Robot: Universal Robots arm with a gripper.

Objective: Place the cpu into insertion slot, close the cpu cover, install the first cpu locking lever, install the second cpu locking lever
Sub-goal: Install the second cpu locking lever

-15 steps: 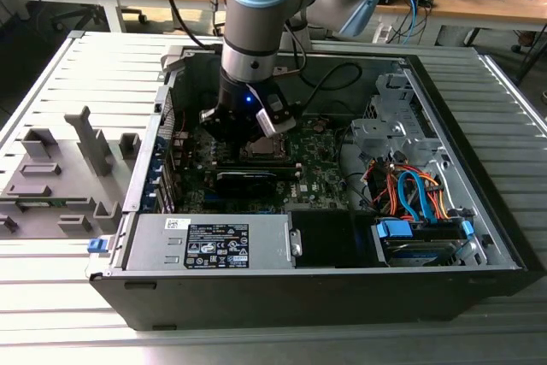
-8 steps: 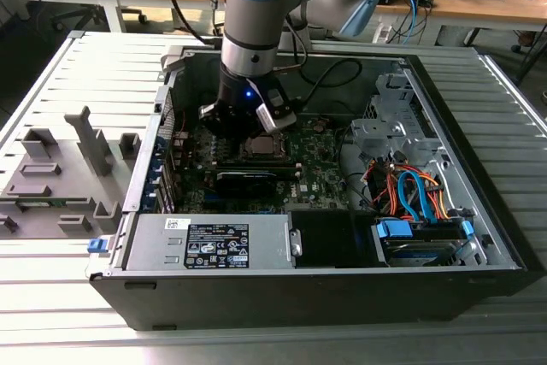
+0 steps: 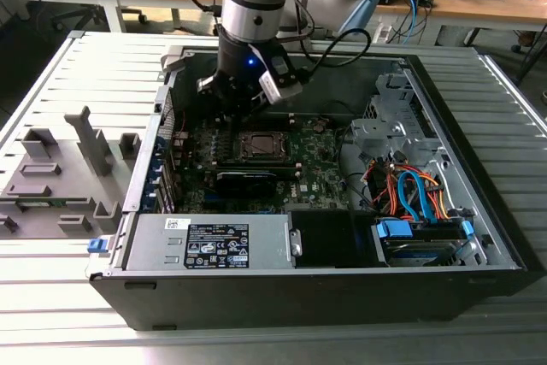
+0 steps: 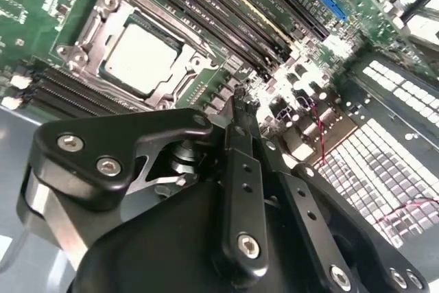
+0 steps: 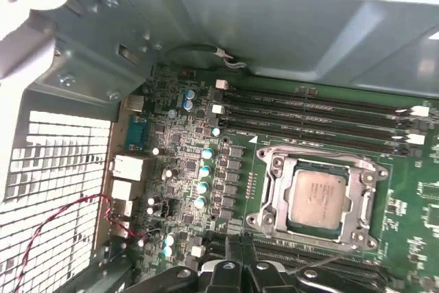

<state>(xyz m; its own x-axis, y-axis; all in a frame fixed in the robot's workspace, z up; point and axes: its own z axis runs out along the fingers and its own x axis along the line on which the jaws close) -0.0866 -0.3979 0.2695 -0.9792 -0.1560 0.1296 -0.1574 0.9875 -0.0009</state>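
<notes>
Cpu, small flat silver-grey square chip, sits ahead of my black gripper, fingers together, empty; light, fragile, edge-hold only.

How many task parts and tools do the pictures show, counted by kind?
cpu: 1
insertion slot: 1
cpu cover: 1
cpu locking lever: 2
Total: 5
</notes>
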